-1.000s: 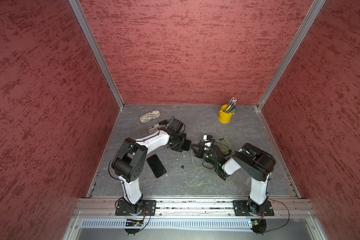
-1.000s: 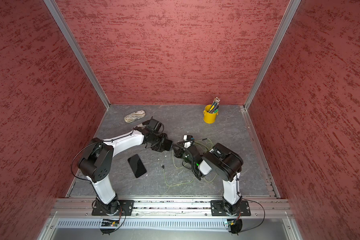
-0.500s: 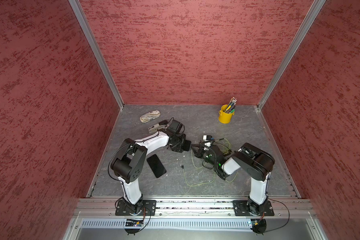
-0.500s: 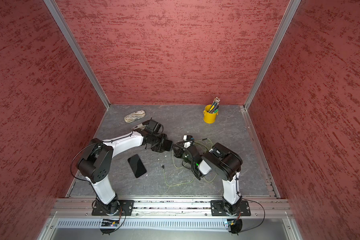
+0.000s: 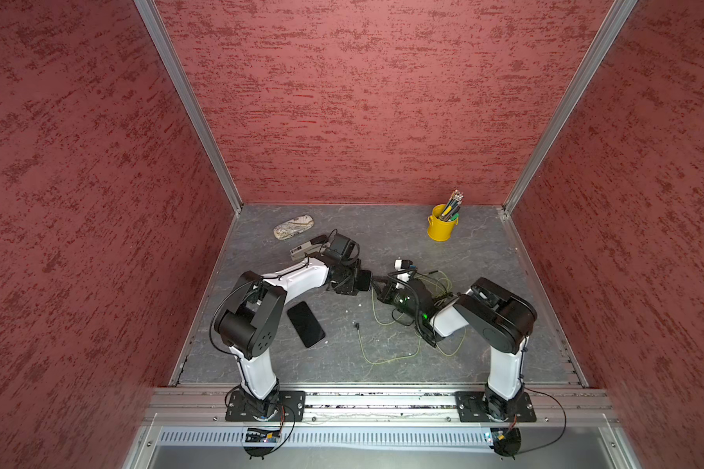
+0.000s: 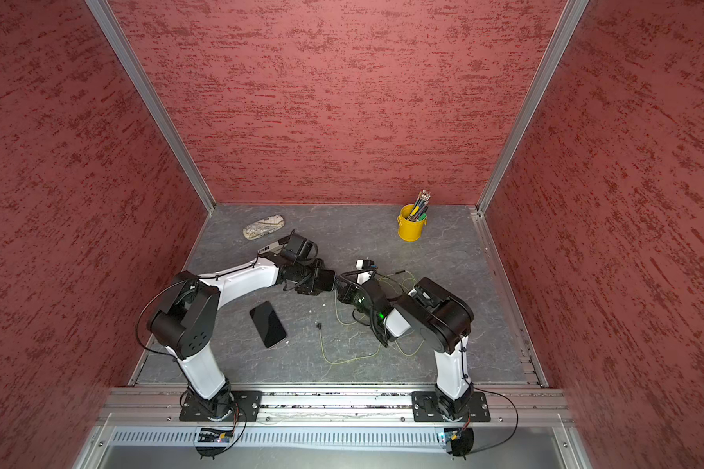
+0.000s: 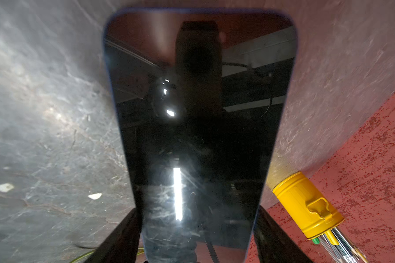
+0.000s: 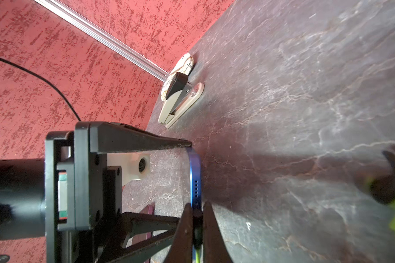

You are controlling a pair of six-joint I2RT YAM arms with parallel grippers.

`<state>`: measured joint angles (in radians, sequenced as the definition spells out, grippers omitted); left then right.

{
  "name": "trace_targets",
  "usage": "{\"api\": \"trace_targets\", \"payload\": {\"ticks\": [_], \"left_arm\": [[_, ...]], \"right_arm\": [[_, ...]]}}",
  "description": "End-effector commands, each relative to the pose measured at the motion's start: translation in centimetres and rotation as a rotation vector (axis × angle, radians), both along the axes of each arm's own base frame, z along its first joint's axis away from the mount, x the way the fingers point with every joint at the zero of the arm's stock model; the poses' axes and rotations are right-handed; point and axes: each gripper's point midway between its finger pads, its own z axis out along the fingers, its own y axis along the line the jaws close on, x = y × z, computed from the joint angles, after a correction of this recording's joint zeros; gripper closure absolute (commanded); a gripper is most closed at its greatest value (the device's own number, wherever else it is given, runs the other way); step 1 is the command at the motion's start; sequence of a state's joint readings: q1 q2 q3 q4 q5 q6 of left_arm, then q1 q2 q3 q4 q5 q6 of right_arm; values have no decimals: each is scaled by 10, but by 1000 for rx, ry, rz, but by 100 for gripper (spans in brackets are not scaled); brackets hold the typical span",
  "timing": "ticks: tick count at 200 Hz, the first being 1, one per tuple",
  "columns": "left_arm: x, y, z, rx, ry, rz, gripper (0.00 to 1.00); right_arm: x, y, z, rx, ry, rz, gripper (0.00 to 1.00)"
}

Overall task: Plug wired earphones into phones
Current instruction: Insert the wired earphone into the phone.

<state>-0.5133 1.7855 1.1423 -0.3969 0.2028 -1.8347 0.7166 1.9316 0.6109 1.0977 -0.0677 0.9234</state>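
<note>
Left pincer (image 7: 197,210): clamped on the held phone (image 7: 198,113), one finger on each long side. The dark glossy screen faces the wrist camera.
Right pincer (image 8: 197,205): fingers pinched tight on the black plug (image 8: 197,225). The yellow-green cable (image 8: 197,252) trails back between them.
Plug position: at the right pincer's tips, against the held phone's short blue end, just beside a row of small holes. Seated or not: cannot tell.
Meeting point: in a top view the left pincer (image 5: 356,280) and right pincer (image 5: 376,284) stand tip to tip.
Second phone (image 5: 305,324): flat on the surface (image 5: 383,227), screen up, well apart from the left pincer, toward that arm's base.
Loose earphones (image 5: 399,357): looped on the surface near the right pincer, on its base side. The free plug (image 5: 356,326) lies between the second phone and the right arm.
Markings: round emblem on the stapler (image 8: 180,102), beyond the left pincer. Not legible.
Yellow cup (image 7: 303,205): holds pens, well apart from both pincers.
</note>
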Motion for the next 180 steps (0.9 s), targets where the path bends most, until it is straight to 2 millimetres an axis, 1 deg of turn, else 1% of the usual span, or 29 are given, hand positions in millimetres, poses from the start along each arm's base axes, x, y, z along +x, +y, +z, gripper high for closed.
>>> {"api": "trace_targets", "payload": {"ticks": [1, 31, 58, 82, 99, 111, 130, 149, 156, 180], "left_arm": [[-13, -21, 14, -94, 3, -62, 33], [-12, -11, 10, -73, 15, -38, 33], [-11, -1, 5, -51, 26, -15, 33], [-12, 3, 0, -44, 35, -6, 33], [-12, 7, -1, -37, 38, 3, 33], [-12, 9, 0, -30, 37, 4, 33], [-12, 12, 1, -22, 34, 8, 33], [-12, 13, 1, -25, 33, 9, 33], [-12, 13, 2, -25, 32, 9, 33], [-11, 14, 4, -28, 26, 13, 33]], "right_arm": [[4, 15, 18, 33, -38, 12, 90], [0, 11, 19, 32, -36, 12, 83], [-3, 11, 23, 31, -36, 20, 81], [-3, 11, 25, 32, -36, 22, 79], [-3, 10, 24, 28, -36, 20, 73], [-3, 9, 23, 21, -32, 13, 72], [-2, 8, 22, 1, -27, 8, 60], [-1, 9, 21, -11, -19, 10, 58], [-1, 9, 19, -19, -12, 13, 54], [-2, 9, 15, -30, 1, 16, 54]]}}
